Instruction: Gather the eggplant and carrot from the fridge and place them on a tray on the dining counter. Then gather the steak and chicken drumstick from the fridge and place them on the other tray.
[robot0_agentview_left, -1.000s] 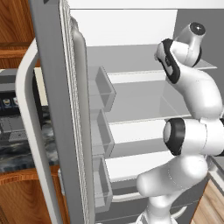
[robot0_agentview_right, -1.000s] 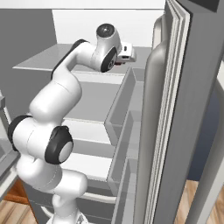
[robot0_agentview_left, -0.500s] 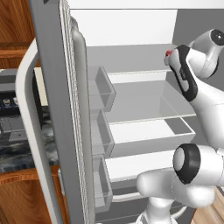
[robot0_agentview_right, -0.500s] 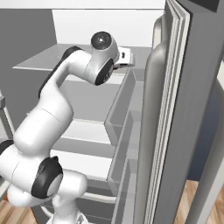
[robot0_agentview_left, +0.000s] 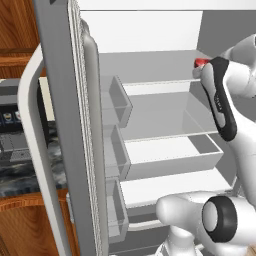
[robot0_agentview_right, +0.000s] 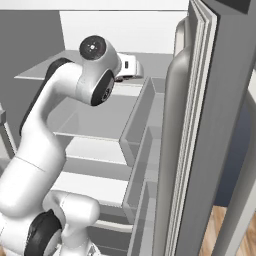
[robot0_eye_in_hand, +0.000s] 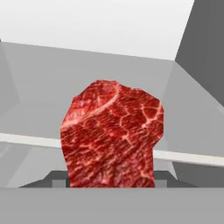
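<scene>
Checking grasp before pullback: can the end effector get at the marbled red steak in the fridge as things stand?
Probably yes. In the hand view the marbled red steak rises right at the end effector, apparently already between its fingers, with nothing in front. Both doors of the grey fridge stand open.

Steak (robot0_eye_in_hand: 111, 135): deep red, marbled with pale pink-white veins. Fridge (robot0_agentview_left: 150, 115): grey walls, light grey shelves, white back panel.

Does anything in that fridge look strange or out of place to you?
One thing: a raw red steak stands on end in mid-air in front of the bare fridge shelves, unwrapped, at the robot's pincer. Both fridge doors stand wide open. Nothing looks spilled or broken.
</scene>
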